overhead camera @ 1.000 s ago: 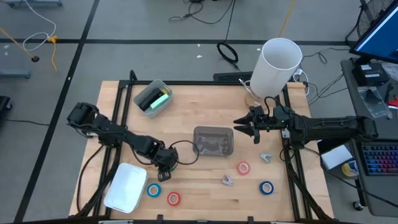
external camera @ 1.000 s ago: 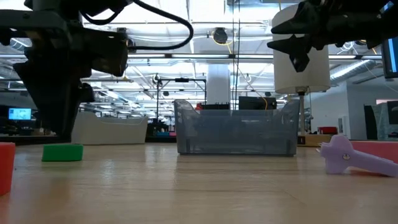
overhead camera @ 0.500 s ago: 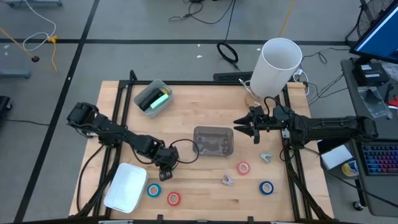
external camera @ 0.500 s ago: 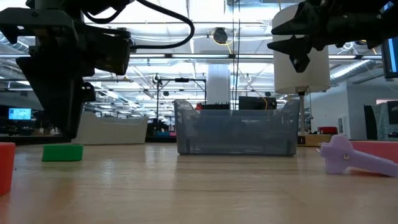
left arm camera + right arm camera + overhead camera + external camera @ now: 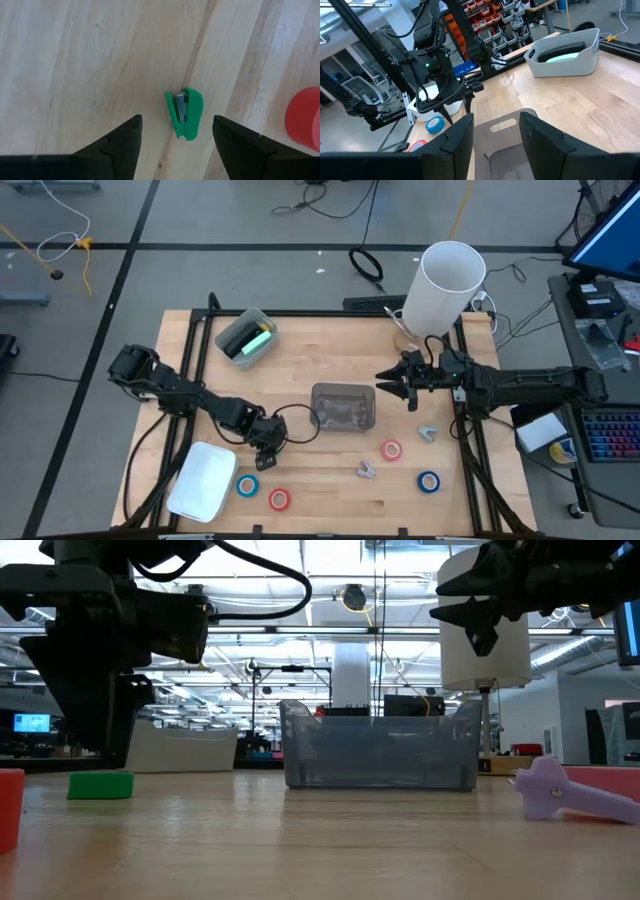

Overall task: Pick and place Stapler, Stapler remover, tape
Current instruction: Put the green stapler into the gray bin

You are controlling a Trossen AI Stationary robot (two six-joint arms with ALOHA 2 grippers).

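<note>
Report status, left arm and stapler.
Left gripper open, low over the table. Small green stapler lies on wood between its fingers, ungripped. Right gripper open, hovering by clear bin. Red tape roll close beside.

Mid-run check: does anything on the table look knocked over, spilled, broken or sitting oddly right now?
Nothing looks spilled or broken. The small green stapler lies alone on the bare wood between the open fingers of the left gripper, not held. The tape rolls lie flat and scattered along the front of the table. The clear bin sits upright mid-table.
</note>
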